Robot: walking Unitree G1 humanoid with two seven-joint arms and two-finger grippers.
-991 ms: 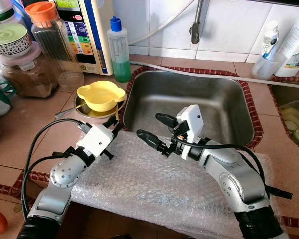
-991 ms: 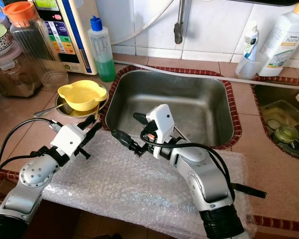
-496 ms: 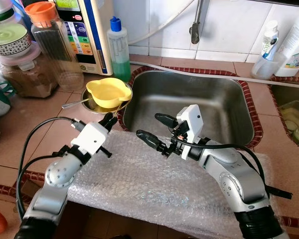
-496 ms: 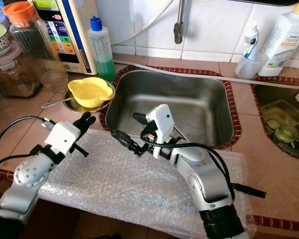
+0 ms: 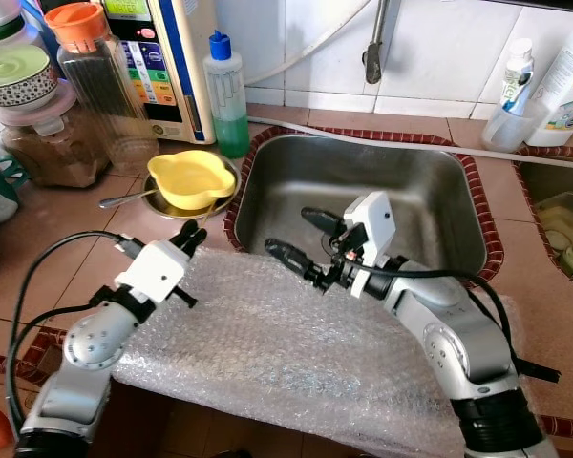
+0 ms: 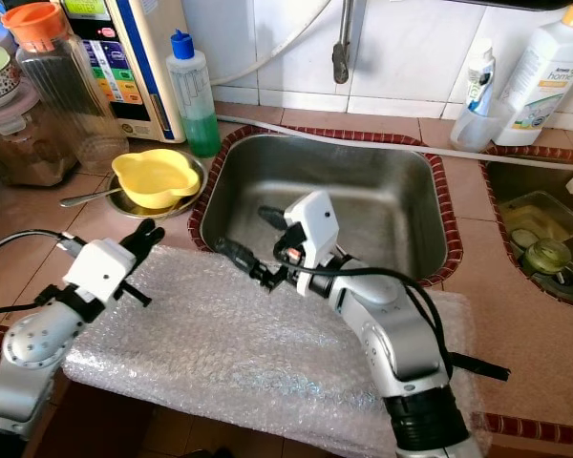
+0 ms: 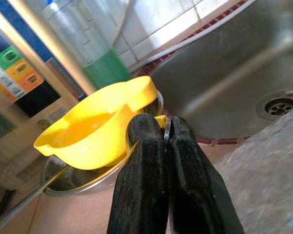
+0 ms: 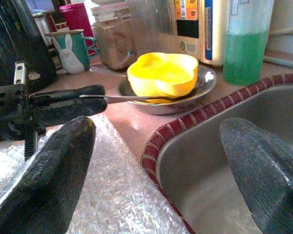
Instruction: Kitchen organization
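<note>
Left gripper (image 5: pixel 193 234), fingers pressed together, hovers just short of the yellow bowl (image 5: pixel 190 178) in its steel dish (image 6: pixel 124 203) beside the sink (image 5: pixel 463 221) — right gripper (image 5: pixel 301 236) spread, waiting. Next, likely: open and let go of the thin metal utensil's handle.

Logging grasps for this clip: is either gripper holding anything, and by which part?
A thin metal utensil is held. The left gripper is shut on its handle, short of the yellow bowl; the right gripper is open at the sink edge.
</note>
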